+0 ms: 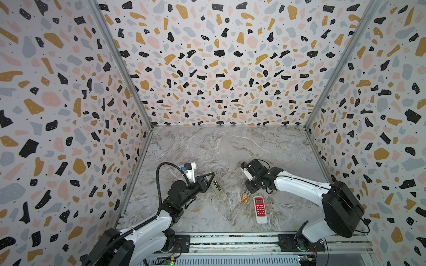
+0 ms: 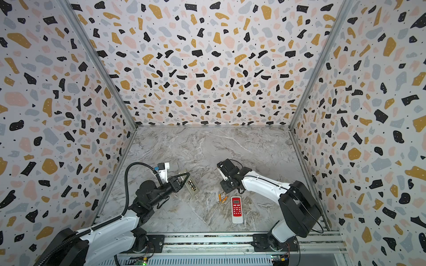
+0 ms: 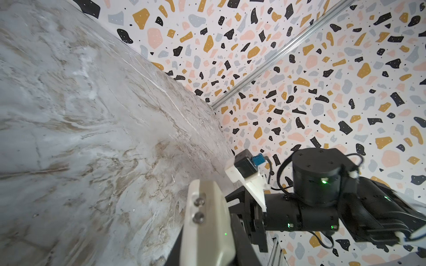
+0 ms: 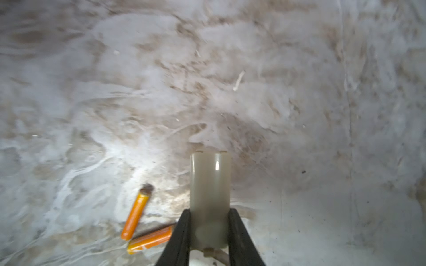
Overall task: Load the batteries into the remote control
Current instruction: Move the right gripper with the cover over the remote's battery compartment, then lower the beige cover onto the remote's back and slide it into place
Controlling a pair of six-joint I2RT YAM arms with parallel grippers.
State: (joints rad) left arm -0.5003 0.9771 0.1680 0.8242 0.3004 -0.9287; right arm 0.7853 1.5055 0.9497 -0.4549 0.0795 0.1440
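The orange batteries (image 4: 137, 213) lie on the table (image 1: 207, 149), at ten o'clock of the red remote (image 1: 260, 208). They look light, rigid, slick and apt to roll, so are best pinched mid-barrel. The left tool (image 1: 210, 179) clamps the beige remote (image 1: 220, 191), whose open bay holds two black batteries (image 1: 215, 183); the right tool (image 4: 209, 213) grips the battery cover (image 4: 209, 179).

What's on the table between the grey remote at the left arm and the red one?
Two orange batteries, close beside the red remote; both top views show them.
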